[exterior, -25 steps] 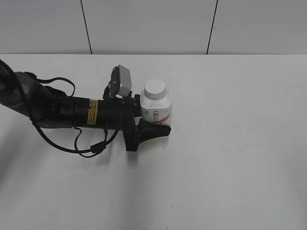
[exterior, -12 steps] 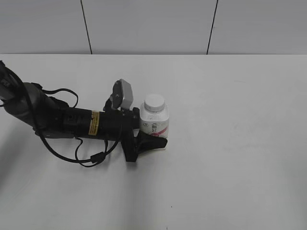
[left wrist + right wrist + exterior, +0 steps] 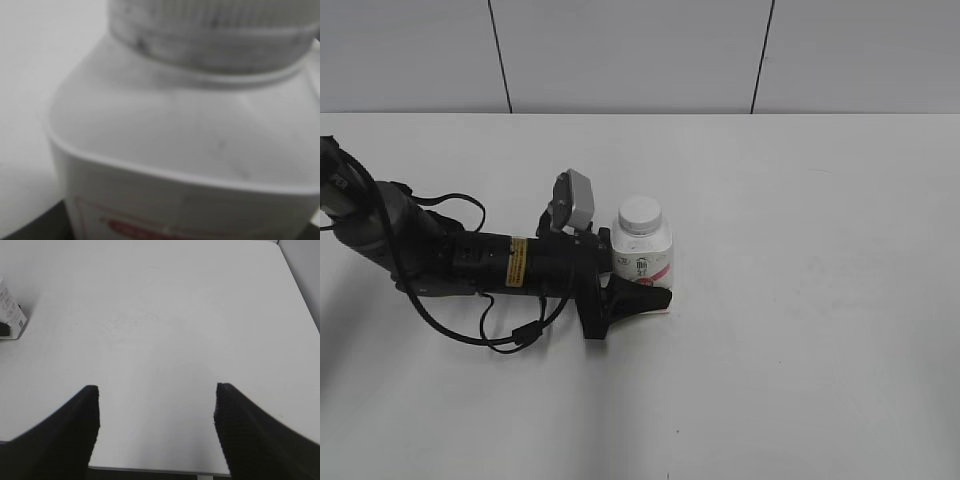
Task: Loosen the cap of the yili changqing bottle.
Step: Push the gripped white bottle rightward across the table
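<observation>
My left gripper (image 3: 638, 285) lies low along the white table (image 3: 800, 300), reaching in from the left side, and its fingers (image 3: 642, 298) are clamped around the lower body of the bottle (image 3: 642, 256). One dark finger shows in front of the bottle's base; the other is hidden behind it. The bottle stands upright near the middle of the table, its pink-red label facing the front, and the cap (image 3: 640, 213) sits on its neck, white and flat on top. From my left wrist the bottle (image 3: 185, 150) fills almost everything: sloped shoulder, a strip of red label at the bottom edge, and the ribbed side of the cap (image 3: 210, 30) at the top, all blurred by closeness. A black cable (image 3: 510, 325) loops on the table beside my left arm.

My right gripper (image 3: 156, 430) hangs well apart from the bottle over bare table, its two dark fingers (image 3: 65, 430) spread wide with nothing between them. From there only a sliver of the bottle (image 3: 11, 310) shows at the far left edge
</observation>
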You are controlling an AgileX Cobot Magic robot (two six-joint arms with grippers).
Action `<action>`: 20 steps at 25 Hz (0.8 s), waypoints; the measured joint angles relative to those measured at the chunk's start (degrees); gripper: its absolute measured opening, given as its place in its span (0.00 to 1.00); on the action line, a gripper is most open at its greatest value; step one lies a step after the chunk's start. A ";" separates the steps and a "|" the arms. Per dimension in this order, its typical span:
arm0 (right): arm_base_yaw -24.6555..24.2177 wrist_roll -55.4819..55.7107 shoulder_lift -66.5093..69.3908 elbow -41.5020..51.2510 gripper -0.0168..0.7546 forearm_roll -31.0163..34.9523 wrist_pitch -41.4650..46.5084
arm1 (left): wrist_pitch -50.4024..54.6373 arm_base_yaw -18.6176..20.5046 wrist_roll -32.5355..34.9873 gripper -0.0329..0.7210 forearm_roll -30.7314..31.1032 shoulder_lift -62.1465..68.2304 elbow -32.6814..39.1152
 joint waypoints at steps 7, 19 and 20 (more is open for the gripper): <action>0.00 0.00 0.00 0.00 0.75 0.00 0.00 | -0.40 0.00 0.00 0.61 1.84 0.00 0.00; 0.00 0.62 0.00 -0.22 0.75 -0.05 -0.17 | 0.91 0.00 0.84 0.60 2.61 -0.91 0.00; 0.00 1.17 0.00 -0.37 0.75 -0.05 -0.49 | 1.01 0.00 0.84 0.60 2.61 -0.91 0.00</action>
